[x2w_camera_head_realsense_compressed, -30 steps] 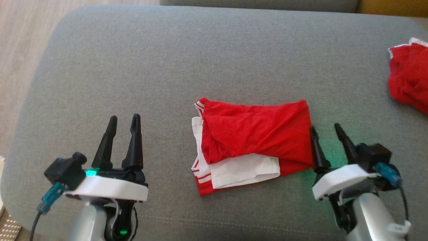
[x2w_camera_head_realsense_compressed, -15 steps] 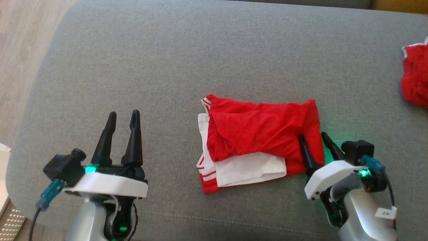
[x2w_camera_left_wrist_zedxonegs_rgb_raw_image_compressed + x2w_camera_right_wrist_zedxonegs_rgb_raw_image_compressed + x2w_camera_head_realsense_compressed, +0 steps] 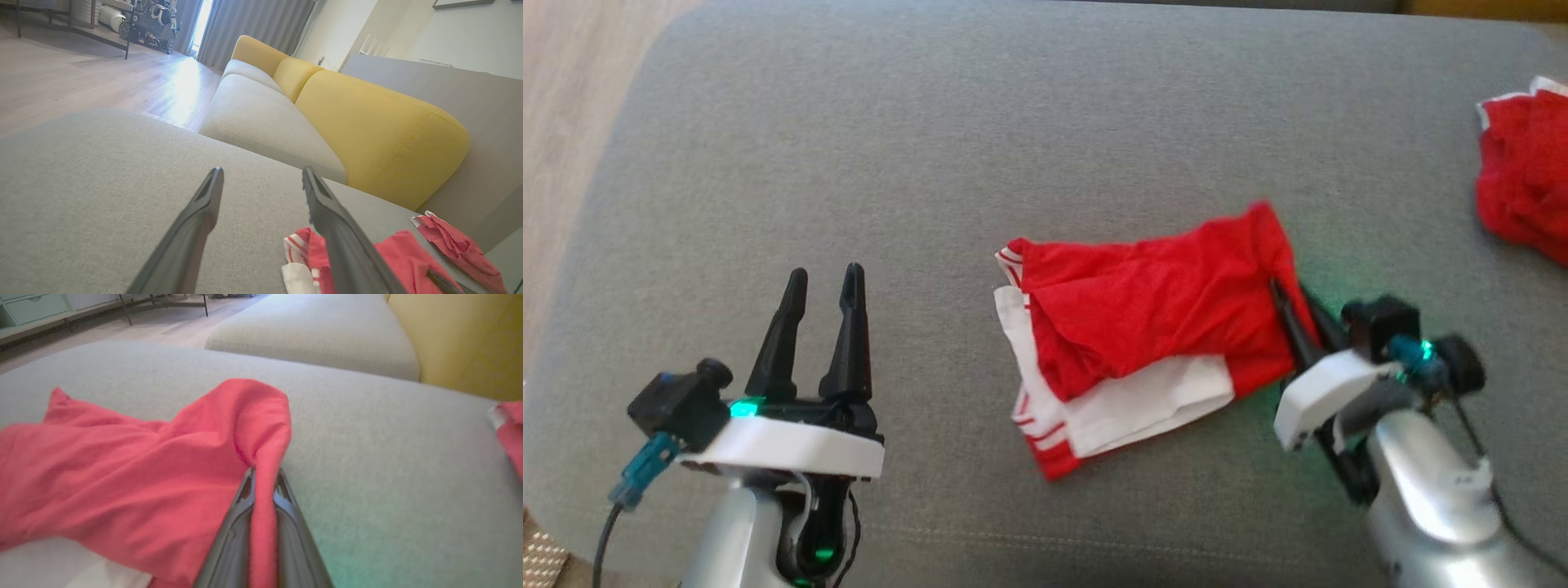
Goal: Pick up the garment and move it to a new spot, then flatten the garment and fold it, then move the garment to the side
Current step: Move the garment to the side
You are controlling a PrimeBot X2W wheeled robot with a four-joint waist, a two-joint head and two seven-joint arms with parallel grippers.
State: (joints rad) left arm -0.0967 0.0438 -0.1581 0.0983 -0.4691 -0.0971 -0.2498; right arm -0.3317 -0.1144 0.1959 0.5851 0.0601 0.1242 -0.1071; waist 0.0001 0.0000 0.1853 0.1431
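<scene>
Right end effector [image 3: 264, 475] pinches the garment [image 3: 1143, 310] at its edge.

- The garment [image 3: 1143, 327] lies on the cushion [image 3: 931, 147] — right of its middle, nearer the front edge.
- My right claw [image 3: 1286, 286] sits at the garment's right edge, with that edge pinched between its fingers.
- My left claw [image 3: 826, 273] is over the cushion, well left of the garment.
- A second cloth [image 3: 1523, 180] lies at the cushion's far right, well apart from the garment.
- The floor [image 3: 556, 122] lies off the cushion's left — a sofa [image 3: 367, 122] stands beyond its far edge.
</scene>
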